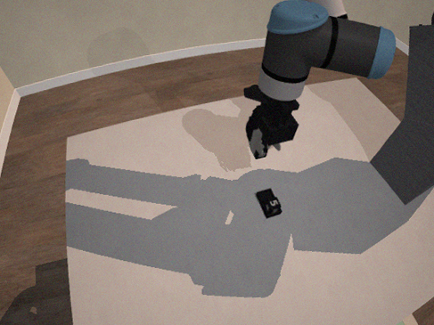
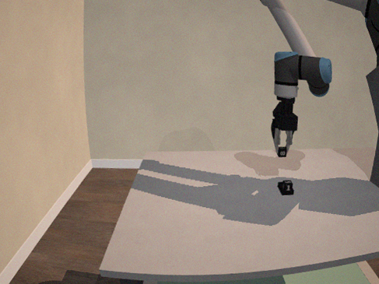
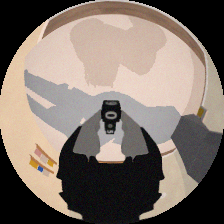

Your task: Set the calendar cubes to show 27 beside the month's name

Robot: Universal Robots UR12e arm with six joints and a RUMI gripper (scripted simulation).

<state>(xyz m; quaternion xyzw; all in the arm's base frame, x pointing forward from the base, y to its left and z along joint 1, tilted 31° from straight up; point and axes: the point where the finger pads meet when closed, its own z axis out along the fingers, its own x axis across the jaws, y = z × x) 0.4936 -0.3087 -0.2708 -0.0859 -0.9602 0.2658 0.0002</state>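
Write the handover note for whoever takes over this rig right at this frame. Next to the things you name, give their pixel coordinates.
Gripper (image 1: 261, 156) (image 2: 283, 148) (image 3: 111, 110): shut on a black cube (image 2: 282, 152) (image 3: 111, 114), held above the table (image 1: 141, 306) (image 2: 181, 245). The exterior view shows a rounded digit on it, probably 8 or 0.
Calendar tray (image 1: 263, 200) (image 2: 282, 188): on the table, with the other cube (image 1: 272, 205) (image 2: 287, 187) at it; that one shows 5 from the top, 1 from the exterior.
Done: one cube is in the grip. 27 is not confirmed in any view.
Left: identify the month side, get 2 and 7 upright there, both cubes flat in the tray, release, move clear.
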